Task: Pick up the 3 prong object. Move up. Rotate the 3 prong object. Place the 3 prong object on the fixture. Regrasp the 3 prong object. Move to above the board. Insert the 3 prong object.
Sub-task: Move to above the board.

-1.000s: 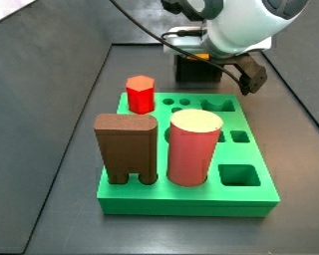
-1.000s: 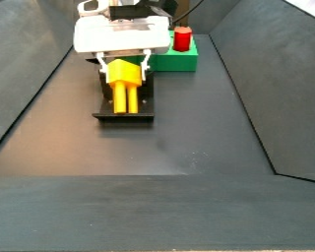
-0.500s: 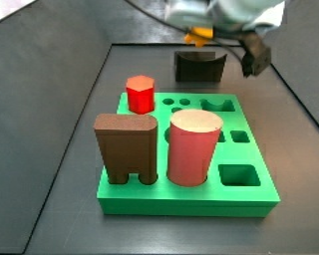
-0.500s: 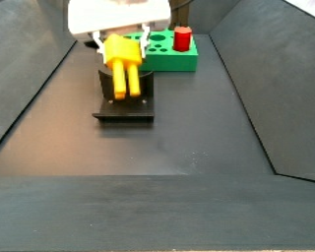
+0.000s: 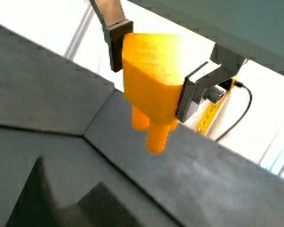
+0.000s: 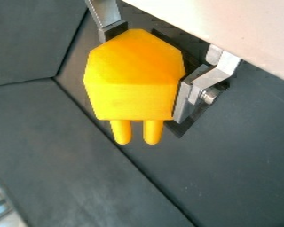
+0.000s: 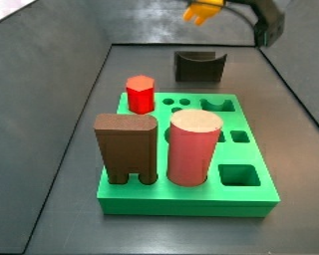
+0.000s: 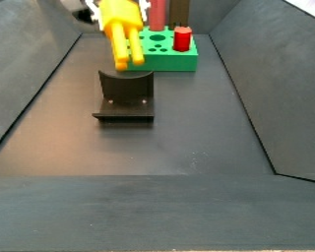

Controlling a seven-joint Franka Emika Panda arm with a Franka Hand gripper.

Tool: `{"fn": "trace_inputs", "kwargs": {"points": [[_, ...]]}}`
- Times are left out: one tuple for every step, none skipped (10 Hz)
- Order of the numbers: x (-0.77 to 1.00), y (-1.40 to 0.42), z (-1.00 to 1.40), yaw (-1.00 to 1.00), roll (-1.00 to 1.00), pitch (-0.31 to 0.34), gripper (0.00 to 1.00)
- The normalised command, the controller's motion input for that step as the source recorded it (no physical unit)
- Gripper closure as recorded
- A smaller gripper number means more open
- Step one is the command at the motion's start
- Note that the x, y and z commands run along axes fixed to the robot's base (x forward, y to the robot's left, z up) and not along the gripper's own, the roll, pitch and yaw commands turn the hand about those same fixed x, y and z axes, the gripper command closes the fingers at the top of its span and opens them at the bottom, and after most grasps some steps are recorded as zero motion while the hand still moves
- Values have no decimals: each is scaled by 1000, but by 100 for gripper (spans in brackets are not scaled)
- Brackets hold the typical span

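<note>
Dark surface (image 8: 173, 148) carries the fixture (image 8: 125, 95), now bare. End effector (image 6: 145, 84) stays clamped on the 3 prong object (image 6: 130, 78), silver fingers (image 5: 211, 82) on both flanks. Since half a second ago it has risen clear of the fixture, near the top of both side views (image 8: 118, 30). Board (image 7: 249, 194) unchanged, red peg (image 7: 140, 95) in place.

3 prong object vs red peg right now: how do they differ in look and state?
The 3 prong object is yellow-orange; the red peg is red with a hexagonal top.
The 3 prong object hangs in the air above the fixture, clamped in the gripper; the red peg stands on the board.
The 3 prong object ends in prongs; the peg shows none.
</note>
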Motion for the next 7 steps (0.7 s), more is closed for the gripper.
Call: {"fn": "trace_inputs", "kwargs": {"points": [[9,-15,1000,162,-18,-60,100],[9,-15,1000,130,-16,-74,100],[6,-13,1000,71,-19,-79,100],[5,-12,1000,47,-22,-75,100],[-5,-8,742,-4,-33,-44,100],[-10,-8,633,-21,-34,-30,100],[-15,-7,418,-36,-40,-3,100]]}}
